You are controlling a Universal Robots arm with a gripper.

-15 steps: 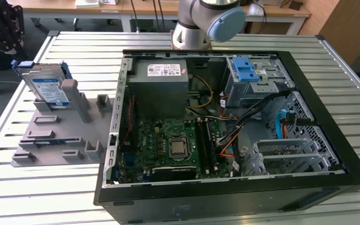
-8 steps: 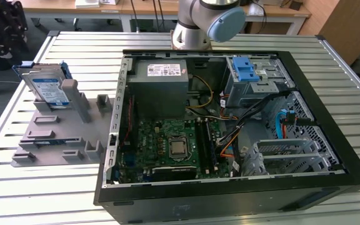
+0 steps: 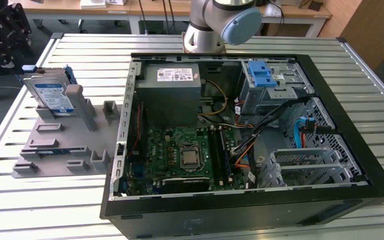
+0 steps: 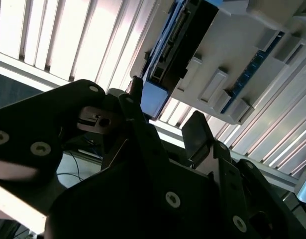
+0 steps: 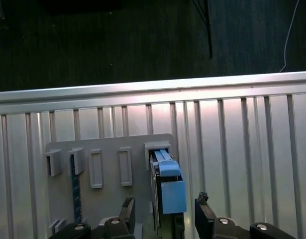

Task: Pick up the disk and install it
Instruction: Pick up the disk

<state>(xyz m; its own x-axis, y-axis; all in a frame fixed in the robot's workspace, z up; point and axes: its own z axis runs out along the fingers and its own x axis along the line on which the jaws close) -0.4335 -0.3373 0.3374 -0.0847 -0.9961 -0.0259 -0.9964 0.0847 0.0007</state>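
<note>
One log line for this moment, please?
gripper: open, facing silver blue-bracketed rectangular disk, not touching | disk: standing in grey slotted holder | install: not done

Lower corner of the disk [image 3: 50,92] behind the grey holder post [image 3: 76,97]

1. The exterior view is taken from high over one side of the counter [image 3: 45,210], looking down at a slant. The whole open computer case [image 3: 352,200] is taken in, with the arm's base [image 3: 205,30] at the far edge.
2. The first wrist view is aimed steeply down past the gripper [image 5: 165,201], from fairly near. The counter's edge and the dark floor [image 5: 118,45] beyond it are seen.
3. The second wrist view is set very close behind the jaws and is strongly tilted. It appears to be aimed obliquely across the counter's slats.
4. The grey holder [image 3: 58,145], with the disk [image 3: 50,95] standing in it, is shared by all three views.
</note>
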